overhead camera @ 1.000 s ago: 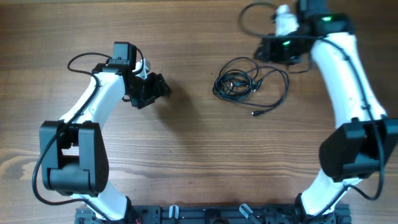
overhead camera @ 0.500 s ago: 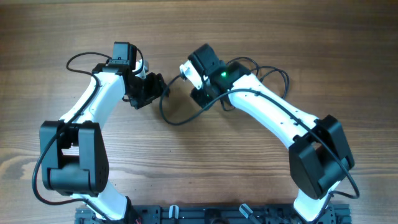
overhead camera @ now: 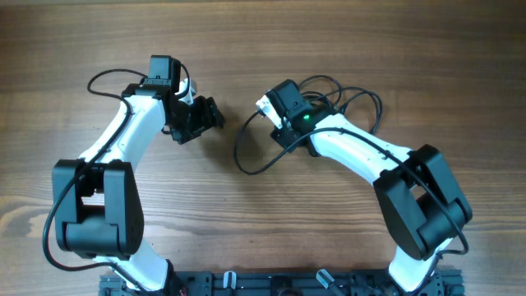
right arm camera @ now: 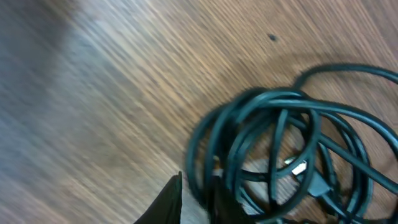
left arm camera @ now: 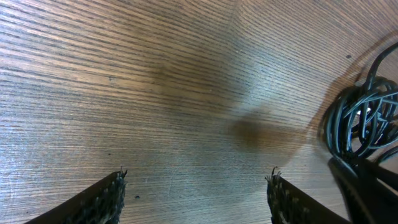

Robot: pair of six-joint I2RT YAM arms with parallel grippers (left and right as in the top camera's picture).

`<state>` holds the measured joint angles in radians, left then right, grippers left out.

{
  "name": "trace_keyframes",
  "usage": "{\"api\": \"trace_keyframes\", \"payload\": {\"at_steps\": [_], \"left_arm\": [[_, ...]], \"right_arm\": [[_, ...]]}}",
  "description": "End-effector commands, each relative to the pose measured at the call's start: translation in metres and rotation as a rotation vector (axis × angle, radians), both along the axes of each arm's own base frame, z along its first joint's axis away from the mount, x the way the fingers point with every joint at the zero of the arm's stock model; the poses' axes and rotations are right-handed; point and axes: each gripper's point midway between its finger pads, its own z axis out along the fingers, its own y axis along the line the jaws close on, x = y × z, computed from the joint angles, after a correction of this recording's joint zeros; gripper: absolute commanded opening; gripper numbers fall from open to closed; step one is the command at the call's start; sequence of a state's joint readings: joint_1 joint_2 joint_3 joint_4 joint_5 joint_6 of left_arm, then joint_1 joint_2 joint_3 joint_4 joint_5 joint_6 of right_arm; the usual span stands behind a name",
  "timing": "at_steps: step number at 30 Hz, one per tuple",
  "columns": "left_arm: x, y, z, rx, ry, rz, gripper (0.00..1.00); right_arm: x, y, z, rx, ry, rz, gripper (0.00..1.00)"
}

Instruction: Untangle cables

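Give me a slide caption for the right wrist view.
Close-up of a tangled coil of thin black cables on a wood-grain table.

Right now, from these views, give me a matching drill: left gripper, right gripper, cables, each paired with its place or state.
Column 1
1. left gripper
2. right gripper
3. cables

Column 2
A. tangled coil, one loop trailing out across the table
B. open above bare table
C. low over the coil, jaws too hidden to judge

Pairs: 1-B, 2-C, 3-A
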<state>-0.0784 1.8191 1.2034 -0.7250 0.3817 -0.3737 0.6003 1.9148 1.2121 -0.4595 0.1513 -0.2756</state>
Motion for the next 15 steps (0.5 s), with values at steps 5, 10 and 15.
{"api": "trace_keyframes", "payload": {"at_steps": [5, 10, 15], "left_arm": [[-0.003, 0.003, -0.008, 0.013, 0.021, 0.010, 0.76], [-0.003, 0.003, -0.008, 0.013, 0.020, 0.010, 0.76], [-0.003, 0.003, -0.008, 0.013, 0.023, 0.010, 0.76]], "right_arm": [[-0.009, -0.003, -0.012, 0.051, 0.085, 0.014, 0.22], [-0.017, 0.010, -0.012, 0.118, 0.130, 0.049, 0.29], [-0.008, -0.004, -0.012, 0.034, 0.079, 0.041, 0.31]]}}
